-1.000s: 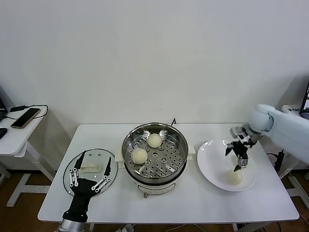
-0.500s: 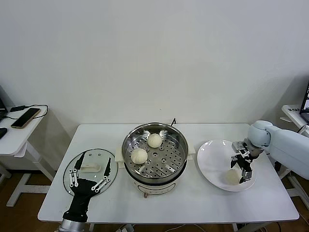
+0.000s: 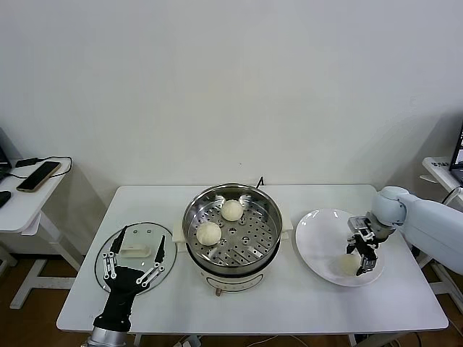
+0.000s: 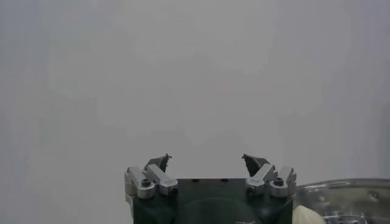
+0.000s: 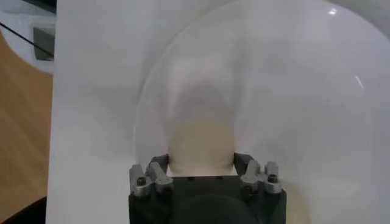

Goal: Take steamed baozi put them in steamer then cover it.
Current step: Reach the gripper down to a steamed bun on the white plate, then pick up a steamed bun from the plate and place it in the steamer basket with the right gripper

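Two cream-white baozi (image 3: 231, 210) (image 3: 208, 233) lie on the perforated tray of the steel steamer (image 3: 189, 217) at the table's middle. A third baozi (image 3: 349, 264) sits on the white plate (image 3: 318, 238) to the right. My right gripper (image 3: 359, 259) is down on the plate and closing on this baozi, a finger on each side; the right wrist view shows the gripper (image 5: 202, 161) and the baozi (image 5: 201, 143) filling the jaws. My left gripper (image 3: 134, 260) is open and empty over the glass cover (image 3: 107, 249), which lies flat on the table's left. A fourth baozi shows on the plate, partly hidden by the right gripper.
A side table (image 3: 22, 206) with a phone (image 3: 37, 176) and cables stands at the far left. The wall runs behind the table. The plate lies near the table's right edge. The left wrist view shows the left gripper (image 4: 207, 161) against the wall and the steamer's rim (image 4: 341, 185).
My right gripper came down from above the plate onto the baozi and its fingers are now closing on its sides. The left arm has not moved.
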`<state>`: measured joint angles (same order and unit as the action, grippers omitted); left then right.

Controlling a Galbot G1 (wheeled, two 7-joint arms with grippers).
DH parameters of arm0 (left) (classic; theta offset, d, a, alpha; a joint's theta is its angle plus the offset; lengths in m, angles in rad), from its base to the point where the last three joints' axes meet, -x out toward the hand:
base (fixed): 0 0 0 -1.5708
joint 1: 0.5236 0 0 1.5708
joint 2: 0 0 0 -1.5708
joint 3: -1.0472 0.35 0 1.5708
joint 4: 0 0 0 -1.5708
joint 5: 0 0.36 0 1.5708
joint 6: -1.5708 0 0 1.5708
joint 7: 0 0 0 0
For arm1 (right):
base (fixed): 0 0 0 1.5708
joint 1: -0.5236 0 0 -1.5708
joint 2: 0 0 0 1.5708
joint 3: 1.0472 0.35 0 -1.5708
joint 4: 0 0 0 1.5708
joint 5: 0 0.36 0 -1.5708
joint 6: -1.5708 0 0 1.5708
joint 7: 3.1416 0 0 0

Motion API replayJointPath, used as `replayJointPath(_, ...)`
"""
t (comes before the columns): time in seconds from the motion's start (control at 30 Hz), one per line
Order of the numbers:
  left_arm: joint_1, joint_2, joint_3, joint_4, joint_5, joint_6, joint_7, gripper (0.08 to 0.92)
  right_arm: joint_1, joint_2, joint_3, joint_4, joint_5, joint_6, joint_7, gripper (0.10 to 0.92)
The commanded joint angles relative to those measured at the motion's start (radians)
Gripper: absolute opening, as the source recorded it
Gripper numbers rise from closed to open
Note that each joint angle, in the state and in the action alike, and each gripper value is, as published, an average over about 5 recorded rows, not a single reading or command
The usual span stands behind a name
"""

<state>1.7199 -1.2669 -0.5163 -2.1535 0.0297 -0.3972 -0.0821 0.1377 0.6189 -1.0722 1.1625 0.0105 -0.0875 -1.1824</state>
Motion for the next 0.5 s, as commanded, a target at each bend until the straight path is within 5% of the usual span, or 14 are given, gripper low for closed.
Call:
replayJointPath(0.03,0.000,0.005,0.002,-0.004,-0.001,-0.001,0.000,0.823,0.125,-0.014,-0.009,0.059,-0.007,0.036,-0.022,0.685)
replayJointPath(0.5,0.006,0.013,0.010,-0.017,-0.001,-0.005,-0.001,0.823,0.653,0.263,-0.209,0.190,0.058,0.541,-0.057,0.679)
